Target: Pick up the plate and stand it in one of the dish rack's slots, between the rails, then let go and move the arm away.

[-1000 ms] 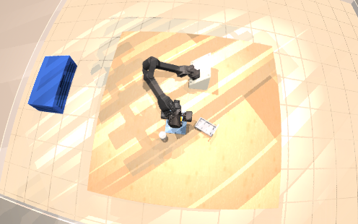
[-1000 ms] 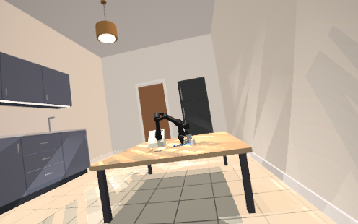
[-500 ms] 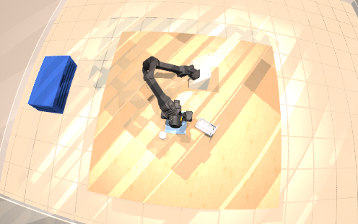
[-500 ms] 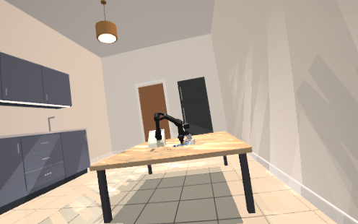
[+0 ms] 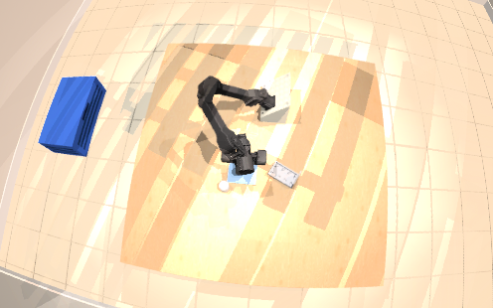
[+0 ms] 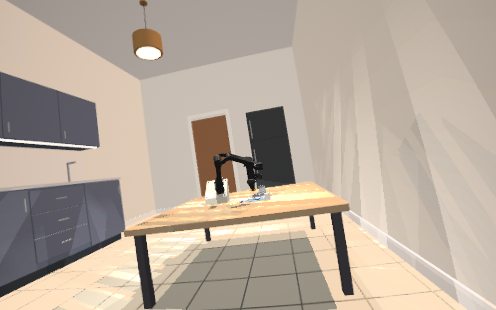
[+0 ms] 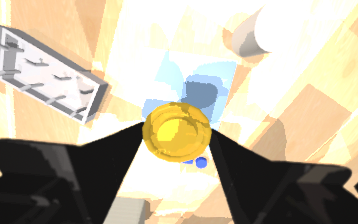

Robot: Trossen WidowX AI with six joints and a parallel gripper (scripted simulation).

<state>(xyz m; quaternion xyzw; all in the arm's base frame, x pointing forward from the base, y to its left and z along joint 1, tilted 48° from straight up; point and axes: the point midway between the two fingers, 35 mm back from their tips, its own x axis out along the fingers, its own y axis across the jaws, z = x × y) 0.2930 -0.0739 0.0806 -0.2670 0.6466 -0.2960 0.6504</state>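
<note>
The yellow round plate (image 7: 177,132) lies about flat between the two black fingertips and is raised above the table. My gripper (image 7: 177,129) points down and is shut on the plate, one finger at each side of its rim. In the top view the arm's body hides the plate. The grey-white dish rack (image 5: 281,180) (image 7: 98,100) stands on the table, to the right of the gripper in the top view and at the upper left in the wrist view. Short prongs stand up inside it. No plate is in it.
A light-blue mat (image 5: 233,178) (image 7: 226,80) lies below the gripper. A white cylinder (image 5: 224,186) (image 7: 247,40) stands beside it, away from the rack. A small blue item (image 7: 201,162) lies near the mat. A pale panel (image 5: 282,94) stands at the arm's base.
</note>
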